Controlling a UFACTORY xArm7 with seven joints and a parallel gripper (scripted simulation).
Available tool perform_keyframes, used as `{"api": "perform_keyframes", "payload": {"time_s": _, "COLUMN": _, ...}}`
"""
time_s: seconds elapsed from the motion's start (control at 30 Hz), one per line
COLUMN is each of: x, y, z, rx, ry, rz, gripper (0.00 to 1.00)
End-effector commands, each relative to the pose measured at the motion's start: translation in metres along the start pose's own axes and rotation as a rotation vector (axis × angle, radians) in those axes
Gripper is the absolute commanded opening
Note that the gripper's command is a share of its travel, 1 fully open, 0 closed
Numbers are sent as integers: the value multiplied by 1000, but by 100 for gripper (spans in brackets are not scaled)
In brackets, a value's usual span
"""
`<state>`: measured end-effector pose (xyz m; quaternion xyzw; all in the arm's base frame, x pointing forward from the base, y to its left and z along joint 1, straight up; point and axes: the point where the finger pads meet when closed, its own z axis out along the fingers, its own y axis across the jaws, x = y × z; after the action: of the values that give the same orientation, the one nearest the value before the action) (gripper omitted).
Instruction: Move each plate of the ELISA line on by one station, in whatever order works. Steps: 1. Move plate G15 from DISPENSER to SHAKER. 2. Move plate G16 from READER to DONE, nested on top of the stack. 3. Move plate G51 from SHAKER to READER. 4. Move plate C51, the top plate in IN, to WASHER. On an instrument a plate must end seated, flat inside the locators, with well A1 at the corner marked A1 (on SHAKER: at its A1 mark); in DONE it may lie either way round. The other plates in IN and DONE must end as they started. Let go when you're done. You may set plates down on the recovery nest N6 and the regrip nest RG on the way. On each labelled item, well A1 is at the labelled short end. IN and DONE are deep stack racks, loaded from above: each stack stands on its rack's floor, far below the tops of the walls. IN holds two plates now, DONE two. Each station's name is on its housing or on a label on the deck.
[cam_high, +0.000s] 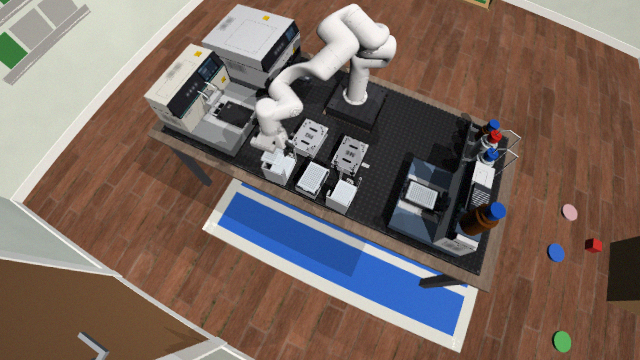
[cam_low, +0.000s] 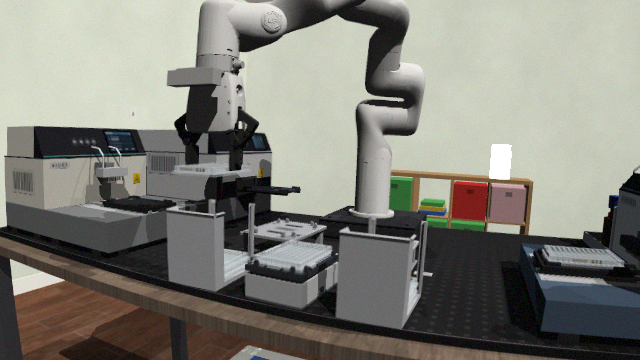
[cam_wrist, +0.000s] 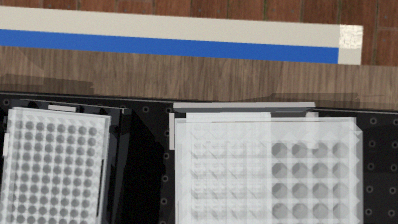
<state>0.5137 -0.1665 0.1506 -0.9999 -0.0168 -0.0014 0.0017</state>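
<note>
Plate (cam_low: 212, 169) clamped in fingers (cam_low: 235, 150); its label unreadable.

A clear well plate (cam_wrist: 265, 170) fills the lower right, above a rack's rim (cam_wrist: 240, 105), another plate (cam_wrist: 52, 165) lying left.

My gripper (cam_low: 214, 162) holds a well plate (cam_low: 210, 170) above the rack (cam_low: 195, 245), left of the shaker's plate (cam_low: 292, 255).
</note>
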Motion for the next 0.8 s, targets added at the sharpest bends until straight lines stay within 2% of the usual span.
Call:
{"api": "perform_keyframes", "payload": {"time_s": 0.0, "x": 1, "y": 1, "z": 5, "rx": -1, "ry": 5, "rz": 0, "gripper": 0}}
{"api": "perform_keyframes", "payload": {"time_s": 0.77, "x": 2, "y": 1, "z": 30, "rx": -1, "ry": 5, "rz": 0, "gripper": 0}}
